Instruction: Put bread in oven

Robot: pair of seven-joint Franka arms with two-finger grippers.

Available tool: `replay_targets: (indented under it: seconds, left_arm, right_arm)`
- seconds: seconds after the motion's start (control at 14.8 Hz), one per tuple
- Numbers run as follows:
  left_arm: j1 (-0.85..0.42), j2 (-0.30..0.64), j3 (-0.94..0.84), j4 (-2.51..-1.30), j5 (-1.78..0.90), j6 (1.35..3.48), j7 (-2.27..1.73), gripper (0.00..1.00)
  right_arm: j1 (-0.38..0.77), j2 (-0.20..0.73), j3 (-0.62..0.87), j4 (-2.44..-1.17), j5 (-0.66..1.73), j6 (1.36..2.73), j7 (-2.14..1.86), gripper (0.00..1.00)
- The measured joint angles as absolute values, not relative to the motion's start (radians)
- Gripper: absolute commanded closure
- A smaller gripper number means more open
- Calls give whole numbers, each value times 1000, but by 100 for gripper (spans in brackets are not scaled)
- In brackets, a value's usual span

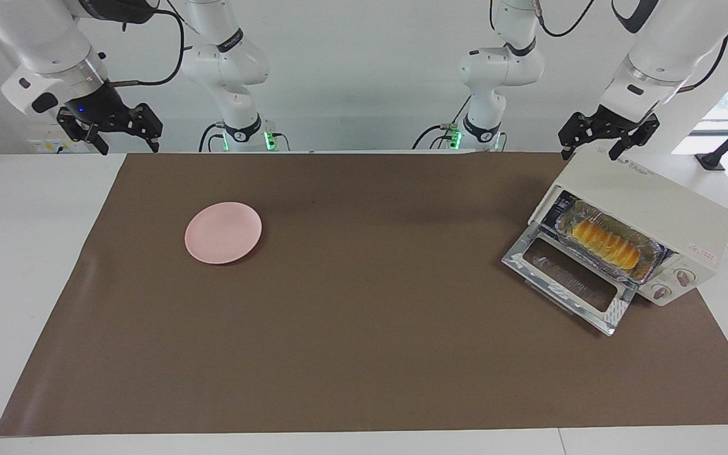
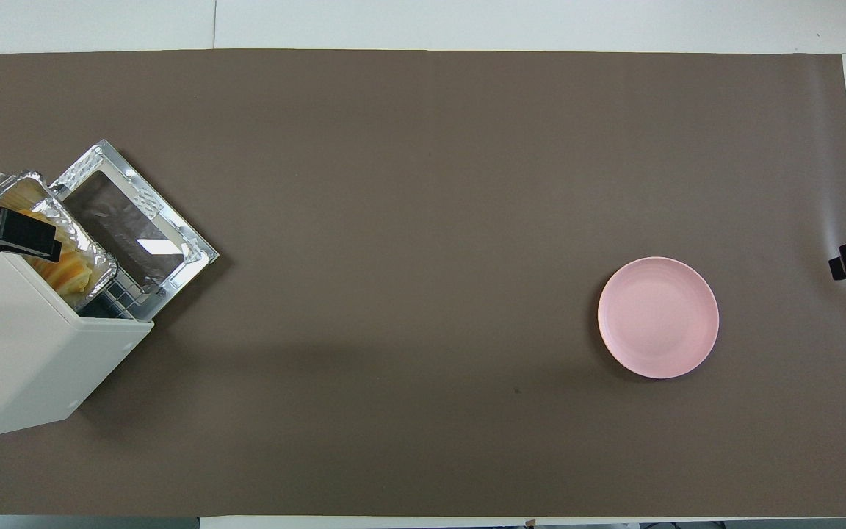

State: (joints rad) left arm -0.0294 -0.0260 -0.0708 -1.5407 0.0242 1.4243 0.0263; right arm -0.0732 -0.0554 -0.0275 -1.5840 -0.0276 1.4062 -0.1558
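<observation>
Matt brown table cover (image 1: pixel 364 328), smooth pink plate (image 1: pixel 223 232), crinkled shiny foil tray (image 1: pixel 651 256) below the left gripper (image 1: pixel 610 136), glossy glass oven door (image 1: pixel 569 281).

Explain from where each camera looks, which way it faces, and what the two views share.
Facing view: high across the table, facing the robots; both arms show, left pincer over the oven, right pincer raised at the table's edge, waiting.
Overhead view: above the middle of the table, looking steeply down; only pincer tips show.
Shared: oven, bread in foil tray, pink plate.
</observation>
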Motion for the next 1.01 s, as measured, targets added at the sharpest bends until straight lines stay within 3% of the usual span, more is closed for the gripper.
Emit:
replay_targets:
  seconds: [1.01]
  left_arm:
    - [-27,-27,-85,-1567,24,1422,18,0]
  right_arm:
    - [-73,-55,-27,-1584,-28,1406,-156,0]
